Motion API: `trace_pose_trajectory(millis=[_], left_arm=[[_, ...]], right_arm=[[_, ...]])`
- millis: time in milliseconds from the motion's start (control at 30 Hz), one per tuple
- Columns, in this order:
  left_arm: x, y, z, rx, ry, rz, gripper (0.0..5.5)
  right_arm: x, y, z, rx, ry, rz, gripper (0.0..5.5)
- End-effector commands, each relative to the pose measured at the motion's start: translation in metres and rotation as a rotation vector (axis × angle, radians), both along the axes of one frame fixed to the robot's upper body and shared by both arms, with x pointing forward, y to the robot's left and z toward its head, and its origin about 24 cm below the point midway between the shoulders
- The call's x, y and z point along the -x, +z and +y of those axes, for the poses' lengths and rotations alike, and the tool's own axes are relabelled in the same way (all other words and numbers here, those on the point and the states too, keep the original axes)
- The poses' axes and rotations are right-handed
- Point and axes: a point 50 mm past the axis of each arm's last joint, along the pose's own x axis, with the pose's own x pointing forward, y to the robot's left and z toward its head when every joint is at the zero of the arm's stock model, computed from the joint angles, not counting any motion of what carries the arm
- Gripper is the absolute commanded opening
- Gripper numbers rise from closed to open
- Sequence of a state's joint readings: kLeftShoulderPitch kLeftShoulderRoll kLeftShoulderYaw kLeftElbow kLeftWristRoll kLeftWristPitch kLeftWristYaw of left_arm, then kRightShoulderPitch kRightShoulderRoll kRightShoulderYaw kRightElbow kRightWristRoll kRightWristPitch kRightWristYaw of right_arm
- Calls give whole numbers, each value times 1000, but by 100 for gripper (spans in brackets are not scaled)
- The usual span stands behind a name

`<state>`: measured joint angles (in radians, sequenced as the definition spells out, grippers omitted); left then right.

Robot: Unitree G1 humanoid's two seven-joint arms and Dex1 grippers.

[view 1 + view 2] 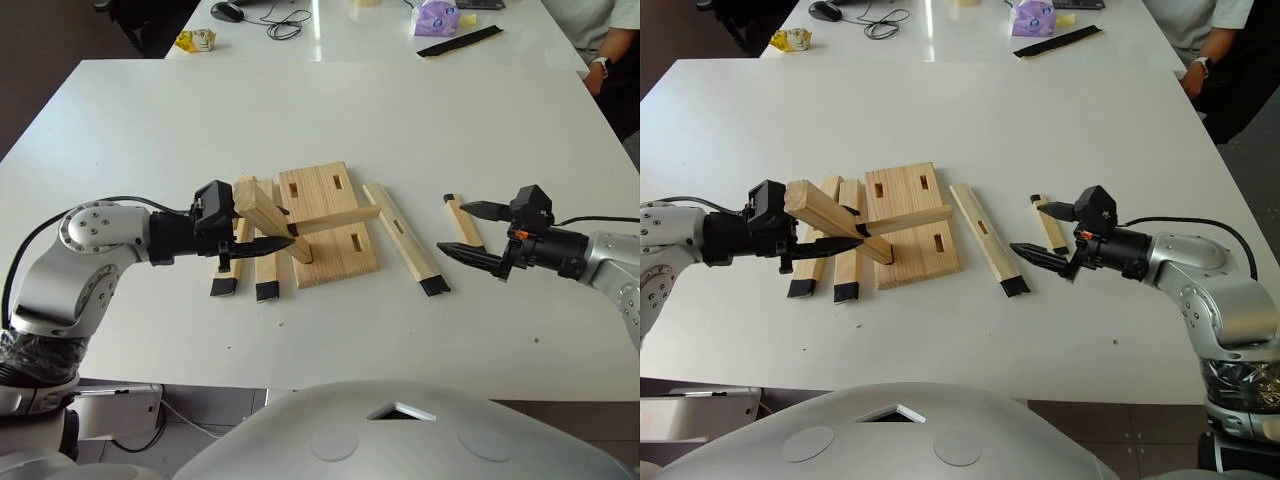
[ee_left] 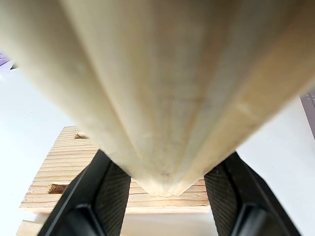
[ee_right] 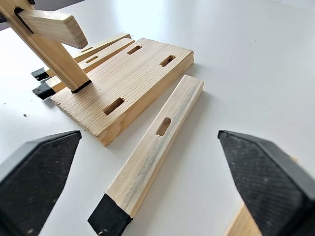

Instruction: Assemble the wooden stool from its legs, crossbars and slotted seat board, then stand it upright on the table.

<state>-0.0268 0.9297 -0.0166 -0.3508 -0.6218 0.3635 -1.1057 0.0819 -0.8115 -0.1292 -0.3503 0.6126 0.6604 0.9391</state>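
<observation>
Left gripper (image 1: 268, 228): fingers (image 2: 109, 191) clamped on either side of held leg (image 1: 262, 207). Leg tilted, black-capped lower end on seat board (image 1: 322, 186) near its left edge. Crossbar (image 1: 340, 217) sticks out sideways from held leg, across board. Seat board flat on counter (image 1: 150, 130), slots up. Two loose legs (image 1: 264, 276) side by side just left of board. Slotted leg (image 3: 156, 141) flat just right of board. Right gripper (image 1: 472, 232): fingers (image 3: 266, 172) spread wide, holding nothing, over short wooden piece (image 1: 458, 214).
</observation>
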Motion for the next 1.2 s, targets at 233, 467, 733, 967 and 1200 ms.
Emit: trace_pose_trajectory(millis=[233, 467, 733, 967, 1200], left_arm=[[6, -30, 8, -150, -7, 112, 271], [-11, -22, 20, -119, 103, 22, 354], [12, -9, 52, -169, 193, 41, 354], [27, -5, 54, -153, 567, 137, 354], [33, -18, 31, -158, 825, 360, 354]], right_arm=[[-3, 4, 1, 1, -2, -14, 513], [3, 1, 1, -8, -15, 3, 513], [12, 1, -7, -1, -61, 0, 513], [32, 5, -23, 3, -195, -25, 513], [30, 4, -17, -3, -199, -35, 513]])
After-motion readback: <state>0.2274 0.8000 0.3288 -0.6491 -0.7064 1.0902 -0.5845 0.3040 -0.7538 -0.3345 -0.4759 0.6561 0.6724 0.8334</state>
